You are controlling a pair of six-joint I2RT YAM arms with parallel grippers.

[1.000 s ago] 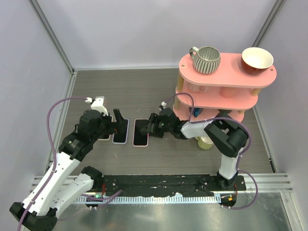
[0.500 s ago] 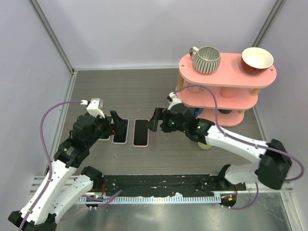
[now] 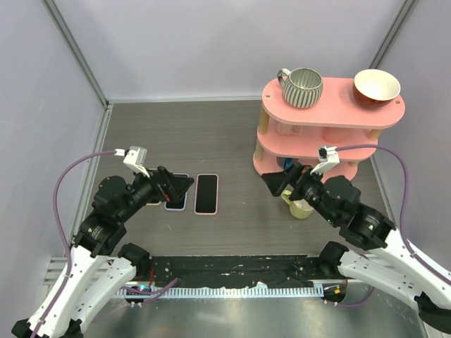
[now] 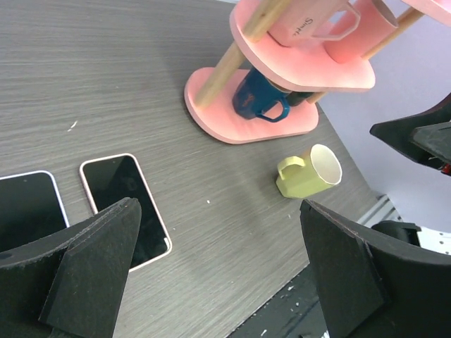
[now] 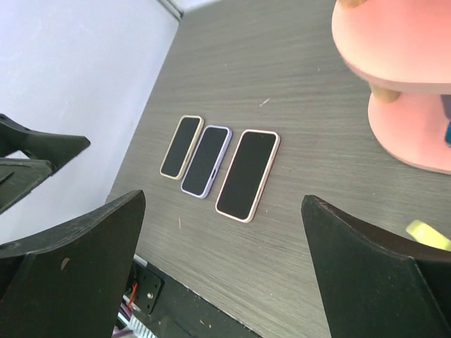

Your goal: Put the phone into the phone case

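While left fingers [image 4: 91, 271] and right fingers [image 5: 74, 271] gape wide and empty, the pink-rimmed phone [image 5: 247, 174] lies flat.

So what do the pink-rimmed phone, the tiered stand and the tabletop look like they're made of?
Pink-rimmed phone: glossy black glass face; matte pink rim, probably soft plastic or silicone.
Tiered stand: matte pink boards, painted wood or plastic, on bare wooden-looking dowels.
Tabletop: grey wood-grain surface, likely laminate, low sheen.
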